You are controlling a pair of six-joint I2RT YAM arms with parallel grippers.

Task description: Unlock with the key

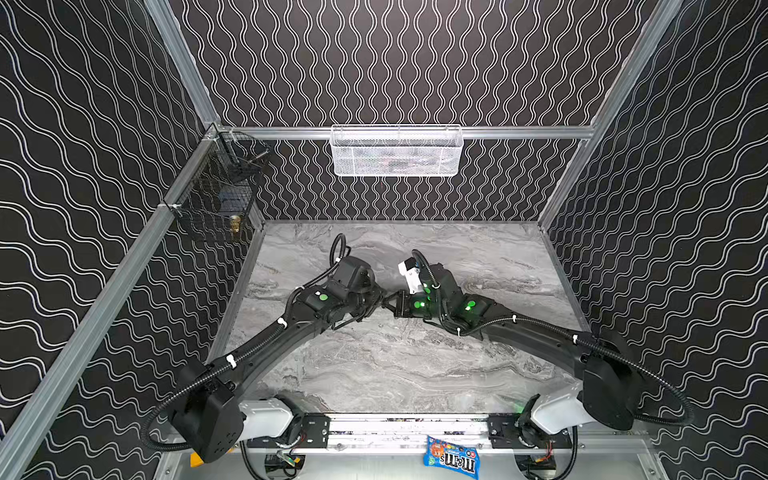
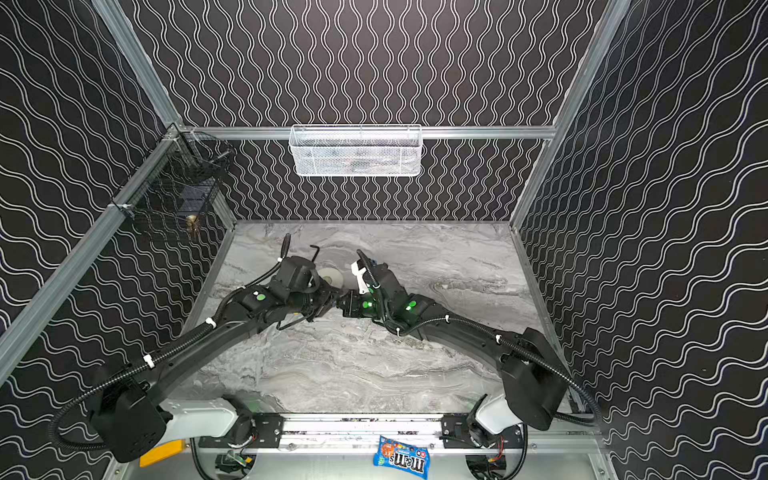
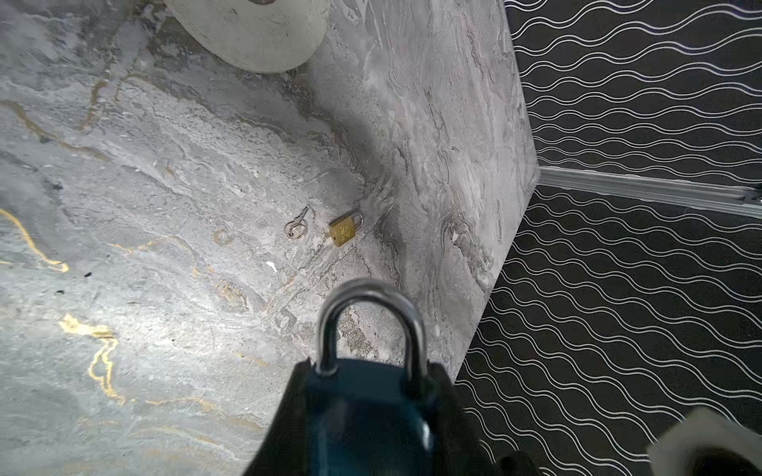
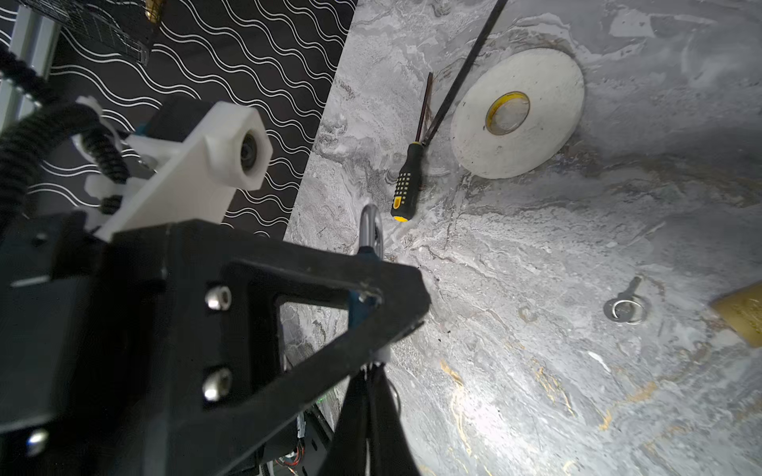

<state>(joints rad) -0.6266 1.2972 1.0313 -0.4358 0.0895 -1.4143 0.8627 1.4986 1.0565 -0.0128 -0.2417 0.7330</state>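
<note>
My left gripper [image 3: 371, 367] is shut on a blue padlock [image 3: 363, 408], whose silver shackle [image 3: 371, 301] sticks out past the fingertips. In the right wrist view the padlock's blue body [image 4: 358, 306] shows through the left gripper's frame. My right gripper [image 4: 373, 367] meets it from the other side, shut on a small silver key [image 4: 382, 354]. The key points into the padlock's underside. In both top views the two grippers [image 1: 376, 301] [image 1: 390, 306] touch tip to tip above the middle of the marble table [image 1: 395, 365].
A small brass padlock [image 3: 345, 230] and a loose key on a ring [image 3: 296, 226] lie on the table. A white tape roll [image 4: 515, 111], a screwdriver [image 4: 406, 181] and a black rod [image 4: 466, 70] lie nearby. Baskets [image 1: 397, 151] [image 1: 220, 187] hang on the walls.
</note>
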